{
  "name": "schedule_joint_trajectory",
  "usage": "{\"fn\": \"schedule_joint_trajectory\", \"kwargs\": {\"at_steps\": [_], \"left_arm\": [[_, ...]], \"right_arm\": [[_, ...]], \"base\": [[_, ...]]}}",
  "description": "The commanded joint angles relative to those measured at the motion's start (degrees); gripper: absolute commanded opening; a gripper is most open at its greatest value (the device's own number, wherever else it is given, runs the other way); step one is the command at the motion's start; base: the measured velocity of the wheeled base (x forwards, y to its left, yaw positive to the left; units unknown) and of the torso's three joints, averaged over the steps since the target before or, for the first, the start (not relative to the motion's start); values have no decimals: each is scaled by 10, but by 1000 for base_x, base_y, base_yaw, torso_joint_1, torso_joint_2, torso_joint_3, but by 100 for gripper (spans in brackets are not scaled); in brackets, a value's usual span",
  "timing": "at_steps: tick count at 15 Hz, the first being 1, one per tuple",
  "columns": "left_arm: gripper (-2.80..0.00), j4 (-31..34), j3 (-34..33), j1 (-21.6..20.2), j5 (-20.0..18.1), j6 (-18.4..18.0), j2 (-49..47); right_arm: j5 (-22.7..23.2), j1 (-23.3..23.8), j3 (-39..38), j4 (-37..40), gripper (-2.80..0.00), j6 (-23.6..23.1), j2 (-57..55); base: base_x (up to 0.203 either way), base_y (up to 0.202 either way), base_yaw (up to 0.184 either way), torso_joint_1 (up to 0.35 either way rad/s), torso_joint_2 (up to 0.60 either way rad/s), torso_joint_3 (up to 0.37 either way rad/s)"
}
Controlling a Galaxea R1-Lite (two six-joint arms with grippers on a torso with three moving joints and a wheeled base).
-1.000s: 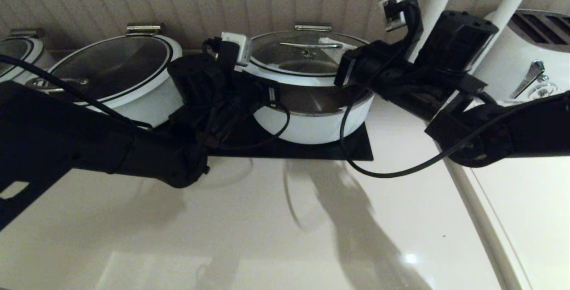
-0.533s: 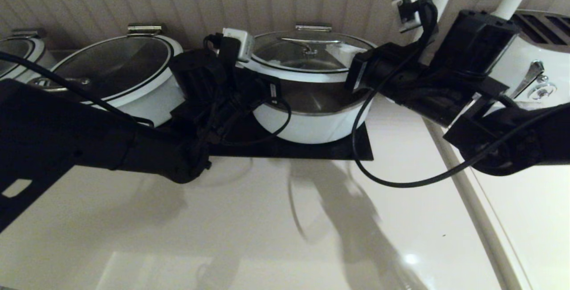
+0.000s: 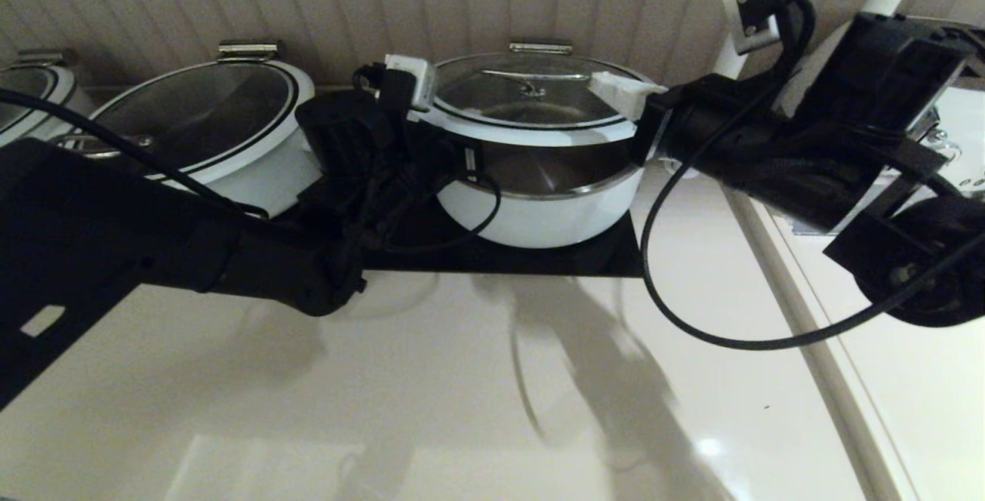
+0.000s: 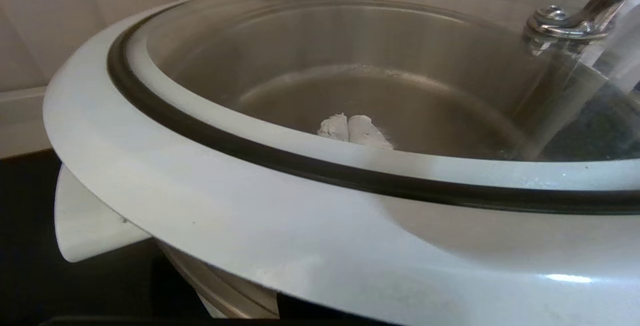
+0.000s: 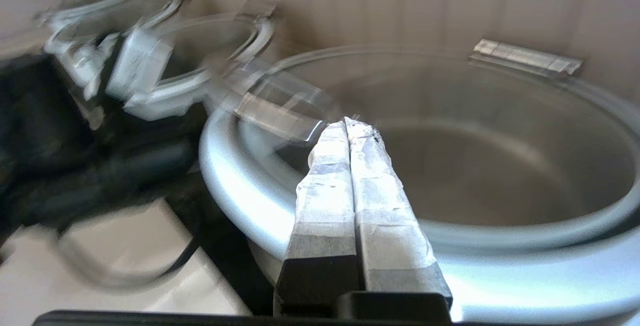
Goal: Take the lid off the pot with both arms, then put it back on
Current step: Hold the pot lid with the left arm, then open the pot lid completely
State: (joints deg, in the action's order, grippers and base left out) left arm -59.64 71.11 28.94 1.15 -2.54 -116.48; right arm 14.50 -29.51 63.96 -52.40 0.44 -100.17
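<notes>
Two tools: the right tool [image 5: 350, 125], fingers pressed together, rides above the raised lid [image 3: 531, 101], left tool closed beneath it, so one-sided support could tip it.

The glass lid [image 3: 531, 101], white-rimmed, is held raised and level above the steel-lined white pot [image 3: 539, 205], gap visible.

Head overview, both wrists near lid [image 3: 531, 93]

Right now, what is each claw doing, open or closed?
Left claw: closed, tips showing through the lid.
Right claw: closed, gripping nothing.
</notes>
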Motion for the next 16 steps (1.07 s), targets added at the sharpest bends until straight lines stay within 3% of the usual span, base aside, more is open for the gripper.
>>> {"fn": "schedule_joint_trajectory", "kwargs": {"at_steps": [1,7,13,16], "left_arm": [[-280,-5,0,-2,0,0,0],[-280,-5,0,-6,-1,0,0],[-280,7,24,-10,-2,0,0],[-280,29,54,-10,-2,0,-6]], "right_arm": [[2,0,-38,-2,-280,0,26],[23,-4,-159,33,-280,0,87],[23,-5,-178,29,-280,1,71],[20,-4,-177,-33,-280,1,27]], "base": [[0,0,0,0,0,0],[0,0,0,0,0,0],[0,0,0,0,0,0],[0,0,0,0,0,0]]}}
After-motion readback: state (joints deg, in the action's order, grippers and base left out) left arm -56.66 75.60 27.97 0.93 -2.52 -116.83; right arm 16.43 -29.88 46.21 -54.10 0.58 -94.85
